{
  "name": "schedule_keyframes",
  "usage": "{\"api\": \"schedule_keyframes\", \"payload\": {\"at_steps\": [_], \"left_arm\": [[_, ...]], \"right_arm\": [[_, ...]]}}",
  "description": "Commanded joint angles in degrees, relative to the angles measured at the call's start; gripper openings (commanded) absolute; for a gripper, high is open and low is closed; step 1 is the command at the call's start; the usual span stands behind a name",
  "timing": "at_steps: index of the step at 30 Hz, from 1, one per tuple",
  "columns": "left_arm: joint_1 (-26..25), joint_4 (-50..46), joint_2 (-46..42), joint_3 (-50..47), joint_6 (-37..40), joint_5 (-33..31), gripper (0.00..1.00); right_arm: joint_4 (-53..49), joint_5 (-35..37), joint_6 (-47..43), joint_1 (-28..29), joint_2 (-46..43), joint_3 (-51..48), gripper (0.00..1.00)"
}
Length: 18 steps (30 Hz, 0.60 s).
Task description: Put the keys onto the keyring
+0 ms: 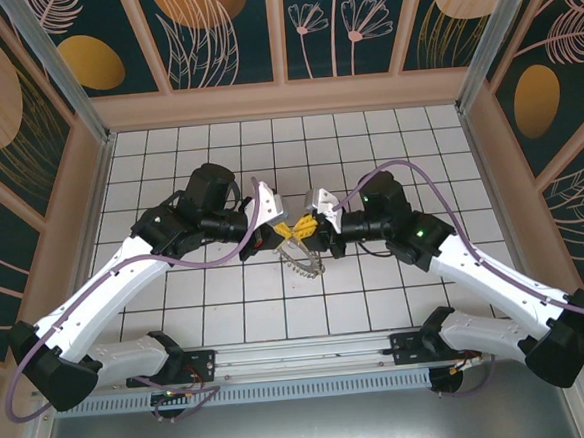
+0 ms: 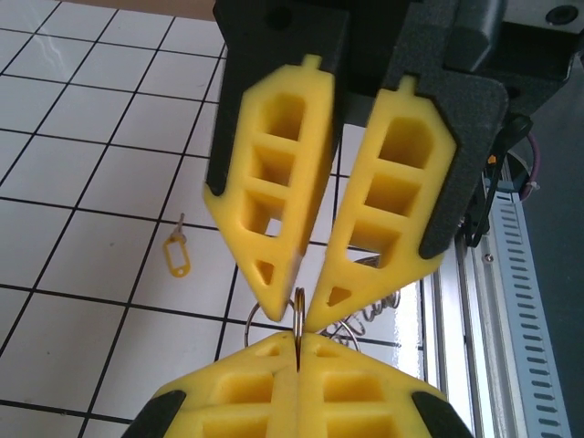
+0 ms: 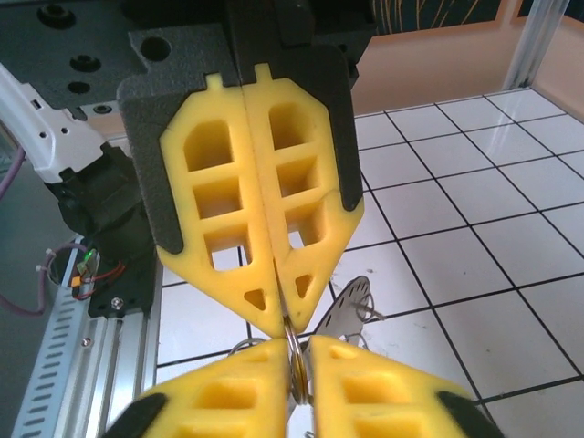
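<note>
Keyring (image 2: pixel 298 315): held edge-on where the two hands meet, lifted off the worktop (image 2: pixel 82 137) over its middle; grey and jagged-edged where hanging below the fingers.
Left hand (image 2: pixel 297 345): closed tight on the keyring's thin wire, pads pressed together with the wire at the seam.
Right hand (image 3: pixel 297 347): tips drawn close about the same wire from the opposite side, a thin gap showing; clamped or merely near, cannot tell.
Key (image 2: pixel 176 257): small flat yellowish piece with a little loop, lying on a tile apart from the ring, touched by neither hand.
Progress: judged early. Ring picked up and steadied; key not yet on it.
Remaining: likely one hand freed to fetch the key, ring coil parted, key threaded on.
Surroundings: white tiled worktop with dark grid lines, slotted metal rail (image 2: pixel 497 301) along the near edge.
Obstruction: both hands crowded on one short stretch of wire, leaving little exposed ring for threading; nothing lying between ring and key.
</note>
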Motion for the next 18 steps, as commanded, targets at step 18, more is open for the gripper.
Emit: {"api": "schedule_keyframes", "payload": {"at_steps": [18], "left_arm": [[-0.5,29.8,-15.6,-16.4,-17.1,4.5,0.1]], "right_arm": [[32.1,-12.1,18.1,-3.1,-10.3,-9.6,0.0]]}}
